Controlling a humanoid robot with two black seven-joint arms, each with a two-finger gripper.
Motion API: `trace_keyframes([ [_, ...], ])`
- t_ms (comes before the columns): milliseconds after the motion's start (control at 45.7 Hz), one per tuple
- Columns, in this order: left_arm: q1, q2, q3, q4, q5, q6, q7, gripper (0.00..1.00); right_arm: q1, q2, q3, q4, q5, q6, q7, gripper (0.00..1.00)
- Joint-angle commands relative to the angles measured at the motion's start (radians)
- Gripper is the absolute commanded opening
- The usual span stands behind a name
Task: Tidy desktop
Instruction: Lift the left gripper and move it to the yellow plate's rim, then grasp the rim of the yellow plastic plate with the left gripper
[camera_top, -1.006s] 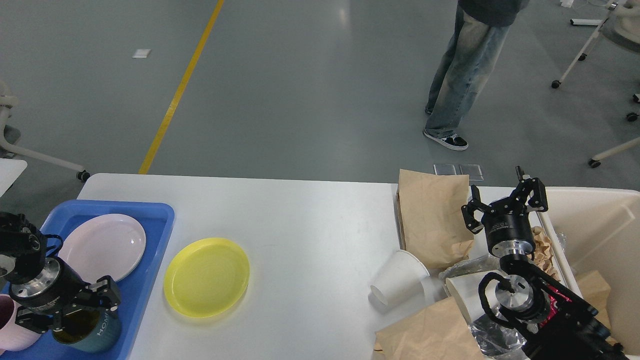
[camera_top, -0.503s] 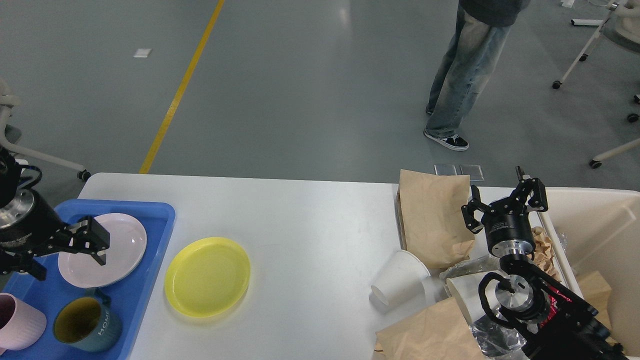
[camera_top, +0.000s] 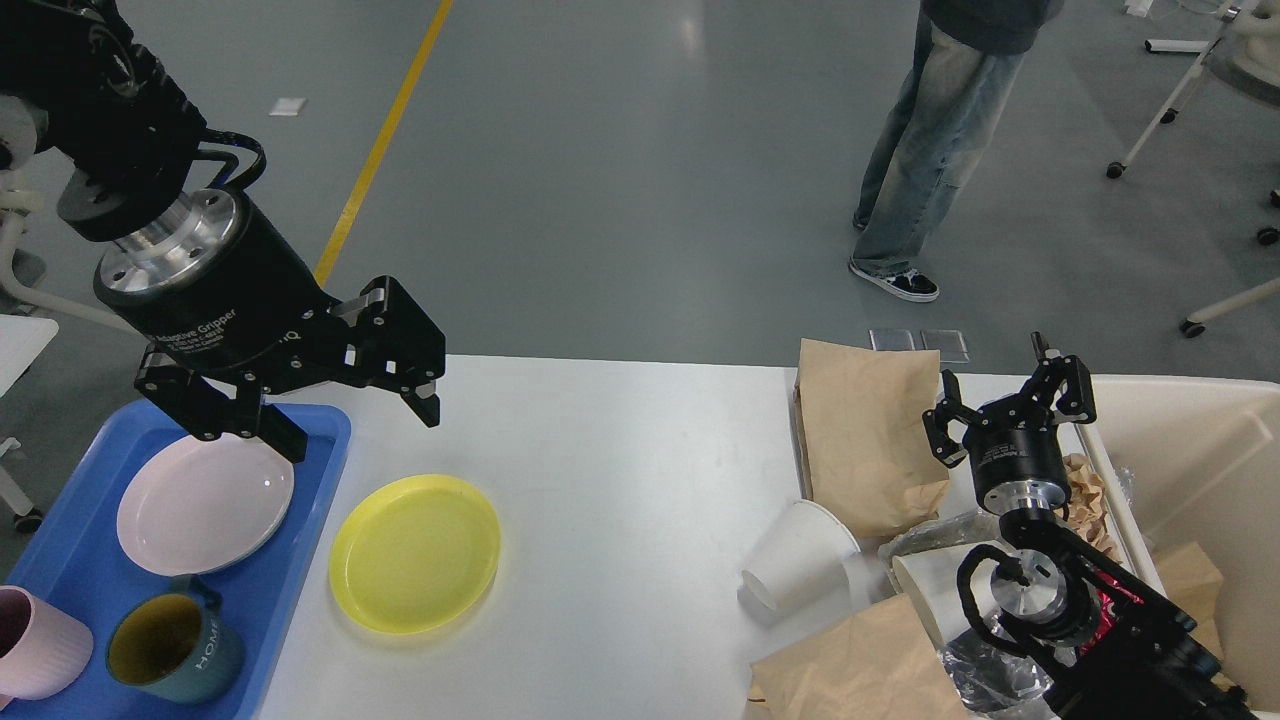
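Left gripper (camera_top: 355, 430) hangs spread and empty above the desktop (camera_top: 620, 470), yellow plate (camera_top: 414, 553) at its 6 o'clock; right gripper (camera_top: 1010, 408) seemingly gapes empty.

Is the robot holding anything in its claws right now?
No. The left gripper is open in the air above the desktop, and the right gripper is open too, with nothing between its fingers.
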Motion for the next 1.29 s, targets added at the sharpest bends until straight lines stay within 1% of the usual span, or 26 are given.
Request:
trace_keyframes([
  [0, 0.023, -0.023, 0.004, 0.005, 0.005, 0.018, -0.011, 0.96, 0.0, 0.0, 0.0, 0.0, 0.0, 0.0, 0.0, 1.0],
  [44, 0.04, -0.023, 0.006, 0.004, 0.008, 0.025, -0.013, 0.96, 0.0, 0.0, 0.0, 0.0, 0.0, 0.0, 0.0, 1.0],
  [109, 0.059, -0.023, 0.009, 0.004, 0.013, 0.044, -0.004, 0.96, 0.0, 0.0, 0.0, 0.0, 0.0, 0.0, 0.0, 1.0],
  [219, 0.109, -0.017, 0.043, 0.007, 0.017, 0.119, -0.008, 0.96, 0.0, 0.0, -0.001, 0.002, 0.0, 0.0, 0.0, 1.0],
  [328, 0.171, -0.008, 0.037, 0.03, 0.016, 0.16, -0.007, 0.95, 0.0, 0.0, -0.001, 0.002, 0.0, 0.0, 0.0, 1.0],
  [394, 0.246, -0.01, 0.04, 0.037, 0.004, 0.185, -0.005, 0.94, 0.0, 0.0, -0.001, 0.002, 0.0, 0.0, 0.0, 1.0],
  [459, 0.316, -0.014, 0.046, 0.044, -0.021, 0.229, -0.005, 0.94, 0.0, 0.0, -0.001, 0.002, 0.0, 0.0, 0.0, 1.0],
  [612, 0.49, 0.0, 0.052, 0.047, -0.205, 0.333, -0.004, 0.94, 0.0, 0.0, 0.0, 0.002, 0.0, 0.0, 0.0, 1.0],
  [678, 0.554, 0.038, 0.079, 0.048, -0.332, 0.407, -0.004, 0.94, 0.0, 0.0, -0.001, 0.002, 0.0, 0.0, 0.0, 1.0],
  [744, 0.628, 0.075, 0.072, 0.059, -0.438, 0.511, 0.001, 0.94, 0.0, 0.0, -0.001, 0.002, 0.0, 0.0, 0.0, 1.0],
  [787, 0.677, 0.096, 0.038, 0.067, -0.456, 0.585, 0.005, 0.94, 0.0, 0.0, -0.001, 0.002, 0.0, 0.0, 0.0, 1.0],
  [853, 0.752, 0.118, -0.047, 0.076, -0.453, 0.694, 0.005, 0.94, 0.0, 0.0, -0.001, 0.002, 0.0, 0.0, 0.0, 1.0],
  [919, 0.841, 0.133, -0.109, 0.087, -0.452, 0.781, 0.005, 0.94, 0.0, 0.0, 0.0, 0.002, 0.0, 0.0, 0.0, 1.0],
  [962, 0.89, 0.139, -0.14, 0.094, -0.446, 0.821, 0.004, 0.94, 0.0, 0.0, -0.001, 0.002, 0.0, 0.0, 0.0, 1.0],
  [1028, 0.944, 0.153, -0.175, 0.126, -0.427, 0.835, 0.002, 0.94, 0.0, 0.0, 0.0, 0.002, 0.0, 0.0, 0.0, 1.0],
  [1159, 1.071, 0.204, -0.241, 0.254, -0.349, 0.835, 0.007, 0.95, 0.0, 0.0, -0.001, 0.002, 0.0, 0.0, 0.0, 1.0],
  [1268, 1.155, 0.221, -0.319, 0.307, -0.288, 0.851, 0.007, 0.95, 0.0, 0.0, -0.001, 0.002, 0.0, 0.0, 0.0, 1.0],
])
